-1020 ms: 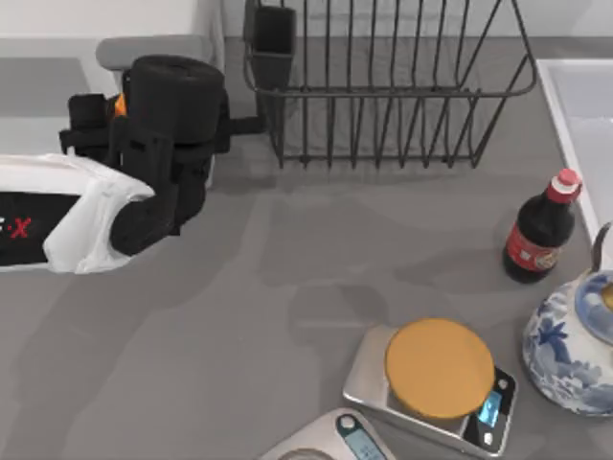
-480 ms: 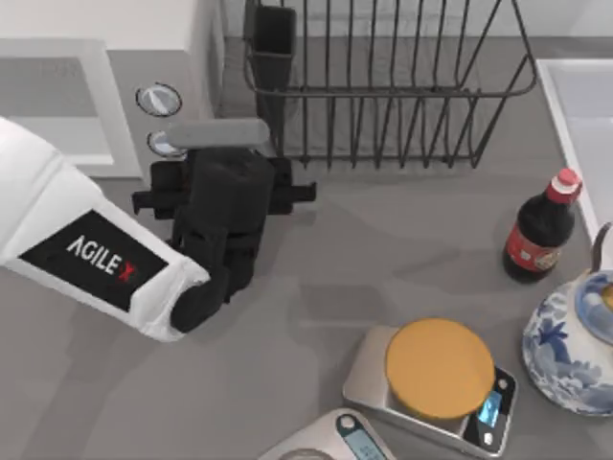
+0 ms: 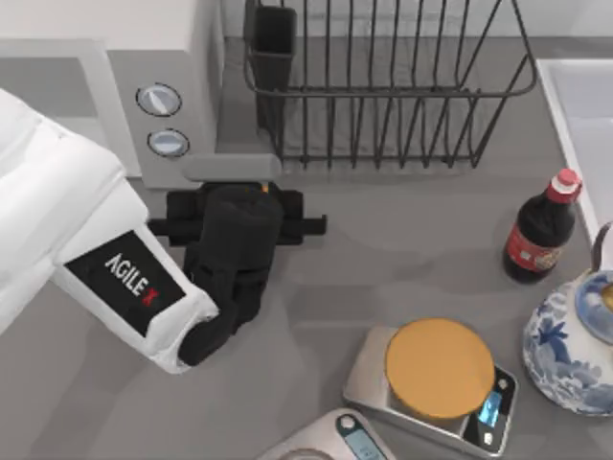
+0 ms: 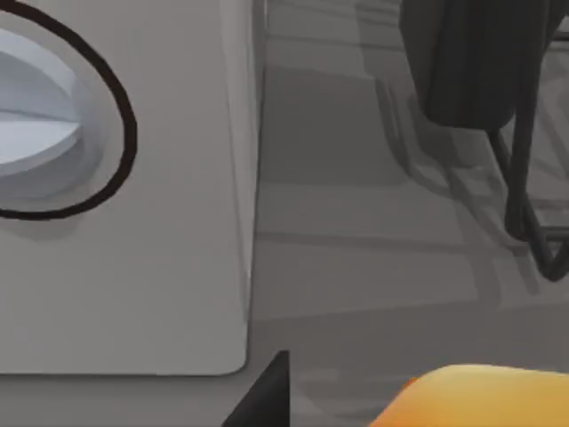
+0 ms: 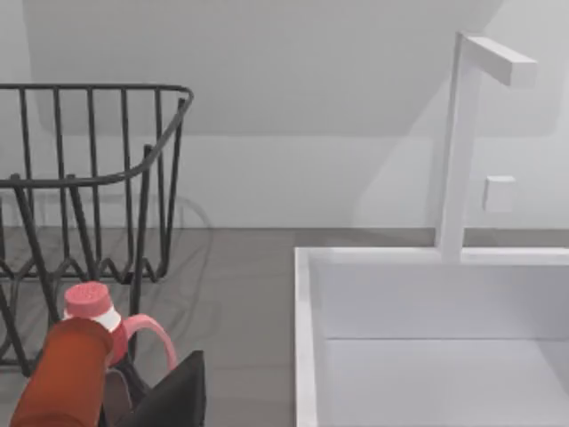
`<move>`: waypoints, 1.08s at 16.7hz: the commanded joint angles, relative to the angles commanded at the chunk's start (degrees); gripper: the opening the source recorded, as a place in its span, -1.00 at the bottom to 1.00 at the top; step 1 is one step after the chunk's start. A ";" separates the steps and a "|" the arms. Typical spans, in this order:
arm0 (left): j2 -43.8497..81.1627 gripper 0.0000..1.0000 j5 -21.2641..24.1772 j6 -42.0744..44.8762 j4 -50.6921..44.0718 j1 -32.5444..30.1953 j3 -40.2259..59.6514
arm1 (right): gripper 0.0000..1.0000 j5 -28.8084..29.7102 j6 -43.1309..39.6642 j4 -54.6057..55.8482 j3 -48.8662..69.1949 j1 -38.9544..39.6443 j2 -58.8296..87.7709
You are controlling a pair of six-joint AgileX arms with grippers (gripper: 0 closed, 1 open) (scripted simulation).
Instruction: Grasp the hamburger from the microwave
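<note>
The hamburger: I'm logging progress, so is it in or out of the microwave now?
Out. The hamburger is at the left hand, outside the microwave, in front of its knob panel near the wire rack.

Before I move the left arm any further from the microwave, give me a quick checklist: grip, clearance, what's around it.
1. Hamburger at the left gripper: an orange edge shows between the black fingers in the top view and close in the left wrist view. Ok.
2. Firmness of grip: contact is hidden. Cannot tell.
3. Gripper outside the microwave, in front of its knob panel: ok.
4. Wire rack stands apart, toward the top view's right: ok.
5. Path toward the scale and sauce bottle: bare grey table between. Ok.
</note>
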 joint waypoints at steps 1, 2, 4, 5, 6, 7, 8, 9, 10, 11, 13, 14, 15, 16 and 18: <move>0.00 -0.85 0.00 0.00 0.00 0.00 0.00 | 1.00 0.00 0.00 0.00 0.00 0.00 0.00; 0.00 -0.70 0.00 0.00 0.00 0.00 0.00 | 1.00 0.00 0.00 0.00 0.00 0.00 0.00; 0.00 -0.40 0.00 0.00 0.00 0.00 0.00 | 1.00 0.00 0.00 0.00 0.00 0.00 0.00; 0.00 -0.25 0.00 0.00 0.00 0.00 0.00 | 1.00 0.00 0.00 0.00 0.00 0.00 0.00; 0.00 -0.10 0.00 0.00 0.00 0.00 0.00 | 1.00 0.00 0.00 0.00 0.00 0.00 0.00; 0.00 0.06 0.00 0.00 0.00 0.00 0.00 | 1.00 0.00 0.00 0.00 0.00 0.00 0.00; 0.00 0.21 0.00 0.00 0.00 0.00 0.00 | 1.00 0.00 0.00 0.00 0.00 0.00 0.00; 0.00 0.36 0.00 0.00 0.00 0.00 0.00 | 1.00 0.00 0.00 0.00 0.00 0.00 0.00; 0.00 0.51 0.00 0.00 0.00 0.00 0.00 | 1.00 0.00 0.00 0.00 0.00 0.00 0.00; 0.00 0.66 0.00 0.00 0.00 0.00 0.00 | 1.00 0.00 0.00 0.00 0.00 0.00 0.00; 0.00 0.96 0.00 0.00 0.00 0.00 0.00 | 1.00 0.00 0.00 0.00 0.00 0.00 0.00; 0.00 1.00 0.00 0.00 0.00 0.00 0.00 | 1.00 0.00 0.00 0.00 0.00 0.00 0.00; 0.00 1.00 0.00 0.00 0.00 0.00 0.00 | 1.00 0.00 0.00 0.00 0.00 0.00 0.00; 0.00 1.00 0.00 0.00 0.00 0.00 0.00 | 1.00 0.00 0.00 0.00 0.00 0.00 0.00; 0.00 1.00 0.00 0.00 0.00 0.00 0.00 | 1.00 0.00 0.00 0.00 0.00 0.00 0.00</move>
